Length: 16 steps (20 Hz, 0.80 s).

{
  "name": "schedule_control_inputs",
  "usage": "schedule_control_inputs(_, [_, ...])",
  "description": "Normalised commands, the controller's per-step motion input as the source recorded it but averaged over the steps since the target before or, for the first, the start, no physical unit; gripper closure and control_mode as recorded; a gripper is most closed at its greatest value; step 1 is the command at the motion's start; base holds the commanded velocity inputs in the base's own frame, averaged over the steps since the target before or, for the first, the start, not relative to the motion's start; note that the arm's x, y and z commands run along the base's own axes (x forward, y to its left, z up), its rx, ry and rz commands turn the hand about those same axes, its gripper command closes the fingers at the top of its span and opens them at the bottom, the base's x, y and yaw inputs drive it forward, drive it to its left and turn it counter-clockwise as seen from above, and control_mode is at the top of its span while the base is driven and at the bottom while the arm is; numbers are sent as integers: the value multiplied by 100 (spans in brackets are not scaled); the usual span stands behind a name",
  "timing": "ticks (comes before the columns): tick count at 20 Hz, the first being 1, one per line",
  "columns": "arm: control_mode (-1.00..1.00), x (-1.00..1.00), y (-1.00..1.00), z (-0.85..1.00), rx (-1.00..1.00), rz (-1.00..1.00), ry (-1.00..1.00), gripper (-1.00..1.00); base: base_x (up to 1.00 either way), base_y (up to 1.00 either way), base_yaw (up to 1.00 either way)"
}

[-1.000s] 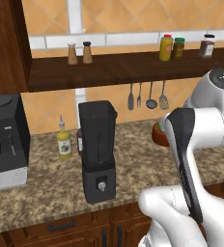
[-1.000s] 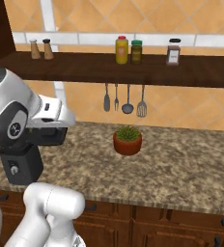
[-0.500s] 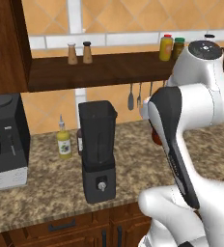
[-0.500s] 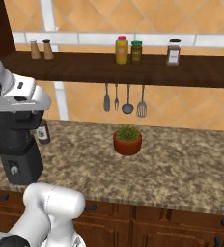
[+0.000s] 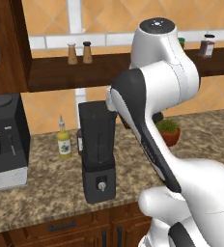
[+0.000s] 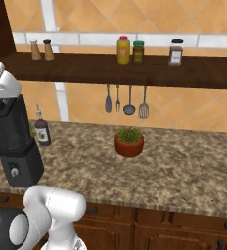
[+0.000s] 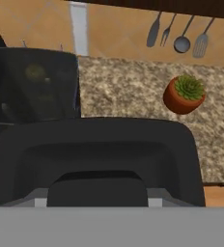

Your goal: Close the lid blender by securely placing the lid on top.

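Far left on the desk [image 5: 46,193] stands a black coffee machine [image 5: 5,140] with a grey tray. Next to it is a small yellow bottle [image 5: 63,141], and just beside that the blender [image 5: 98,149]: dark jar on a black boxy base with a silver knob, upright near the front edge of the desk. In the left base view the arm's wrist crosses in front of the jar's upper right corner, so the rim is partly hidden there. In the hand view the jar's open mouth lies at upper left, seen from above, with the lid [image 7: 97,159] large in the foreground, a black rounded-corner square sitting lower and to the right of that opening, not on it. The gripper itself shows along the bottom of that view; its fingers are clamped on the lid. A dark bottle [image 6: 41,130] stands behind the blender. Further right, well apart, a potted plant [image 6: 129,141] sits on the desk. Utensils [image 6: 125,101] hang below the shelf [image 6: 135,68], which carries jars.
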Motion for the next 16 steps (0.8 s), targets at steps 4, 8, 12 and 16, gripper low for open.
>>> schedule_control_inputs(4, [-100,43,72,0,0,0,7,100,0,0,0])
schedule_control_inputs(8, [-100,54,48,0,0,0,5,100,0,0,0])
schedule_control_inputs(12, [-100,52,20,-12,0,0,9,100,0,0,0])
schedule_control_inputs(16, [-100,36,0,-37,0,0,9,100,0,0,0])
